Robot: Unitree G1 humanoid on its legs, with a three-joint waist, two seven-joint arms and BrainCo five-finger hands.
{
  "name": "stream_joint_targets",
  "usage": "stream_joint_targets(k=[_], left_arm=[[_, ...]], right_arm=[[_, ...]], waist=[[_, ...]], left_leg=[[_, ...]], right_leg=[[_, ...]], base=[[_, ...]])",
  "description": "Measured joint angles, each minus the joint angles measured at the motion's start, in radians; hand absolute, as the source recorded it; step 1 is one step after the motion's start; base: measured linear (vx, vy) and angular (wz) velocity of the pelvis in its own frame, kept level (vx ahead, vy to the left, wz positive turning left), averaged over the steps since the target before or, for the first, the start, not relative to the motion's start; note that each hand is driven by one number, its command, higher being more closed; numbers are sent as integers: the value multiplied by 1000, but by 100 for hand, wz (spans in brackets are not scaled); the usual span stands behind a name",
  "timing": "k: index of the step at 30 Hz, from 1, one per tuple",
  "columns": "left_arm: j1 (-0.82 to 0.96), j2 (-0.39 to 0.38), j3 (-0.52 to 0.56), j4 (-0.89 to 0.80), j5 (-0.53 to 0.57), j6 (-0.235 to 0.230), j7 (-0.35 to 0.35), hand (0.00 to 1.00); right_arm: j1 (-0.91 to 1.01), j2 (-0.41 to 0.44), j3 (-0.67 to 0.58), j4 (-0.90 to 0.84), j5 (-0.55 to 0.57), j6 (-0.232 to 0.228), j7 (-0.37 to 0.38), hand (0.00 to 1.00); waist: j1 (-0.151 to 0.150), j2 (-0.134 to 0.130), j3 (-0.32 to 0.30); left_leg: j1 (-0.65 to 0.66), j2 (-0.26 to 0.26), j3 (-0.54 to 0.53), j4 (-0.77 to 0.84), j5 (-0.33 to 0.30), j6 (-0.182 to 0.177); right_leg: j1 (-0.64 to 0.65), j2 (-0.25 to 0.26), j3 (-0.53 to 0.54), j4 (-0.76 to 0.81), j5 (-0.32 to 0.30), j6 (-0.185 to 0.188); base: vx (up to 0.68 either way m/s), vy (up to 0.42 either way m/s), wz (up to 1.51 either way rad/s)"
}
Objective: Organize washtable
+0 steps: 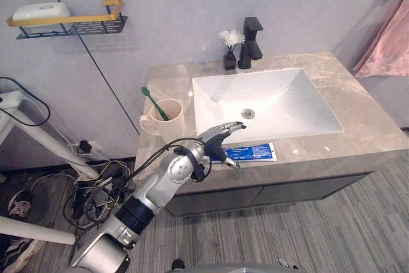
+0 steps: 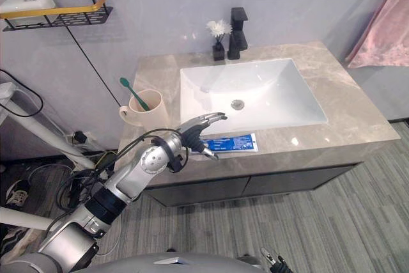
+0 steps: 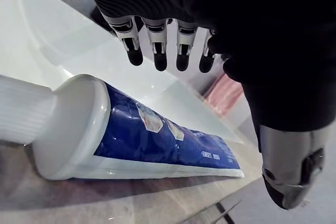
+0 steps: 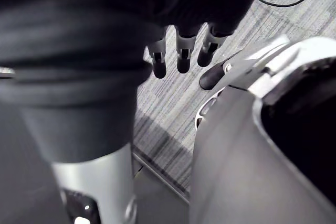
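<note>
Nearest in the left eye view, the left hand (image 1: 218,139) hovers over the cap end of the toothpaste tube (image 1: 254,152). That tube lies flat along the front edge of the counter (image 1: 358,116), just before the sink (image 1: 268,103). It likely belongs with the toothbrush (image 1: 155,103) standing in the cup (image 1: 167,123).

Left wrist view: the fingers (image 3: 160,51) are straight above the tube and the thumb (image 3: 289,166) is wide apart. Nothing is held; the hand looks spread to straddle the tube for a pinch.

Right wrist view: the right hand (image 4: 181,51) hangs relaxed and empty over the floor (image 4: 173,103), out of the way.
</note>
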Motion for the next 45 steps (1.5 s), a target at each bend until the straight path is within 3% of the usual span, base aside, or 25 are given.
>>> stream_joint_targets(k=[14, 15, 24, 29, 45], left_arm=[[93, 0, 30, 0, -1, 7, -8, 0], [103, 0, 35, 0, -1, 11, -8, 100], [132, -5, 123, 0, 5, 27, 35, 100], [113, -25, 157, 8, 84, 34, 67, 100], [91, -27, 153, 37, 169, 33, 103, 100]], right_arm=[[-7, 0, -22, 1, -33, 1, 4, 0], [-8, 0, -21, 0, -36, 1, 5, 0], [-7, -2, 11, -13, -36, 0, 5, 0], [1, 2, 40, -39, -37, 0, 4, 0], [24, 1, 90, -82, -27, -2, -3, 0]], waist=[[0, 15, 10], [1, 15, 10], [0, 10, 13], [-2, 4, 16], [-2, 1, 15]], left_leg=[[-5, 0, -1, 0, 0, 0], [-6, 1, -1, 0, 0, 0], [-8, 2, 3, 0, 0, 0], [-8, 3, 17, 0, 0, 0], [-6, 3, 26, 0, 0, 0]], right_leg=[[-3, 0, -2, -2, 2, 4], [-4, 1, -2, -2, 2, 4], [-8, 1, 3, -2, 3, 5], [-10, 2, 15, -2, 5, 6], [-17, 1, 21, -4, 11, 6]], base=[[0, 0, 0], [0, 0, 0], [0, 0, -1], [18, -7, -7], [1, 0, 0]])
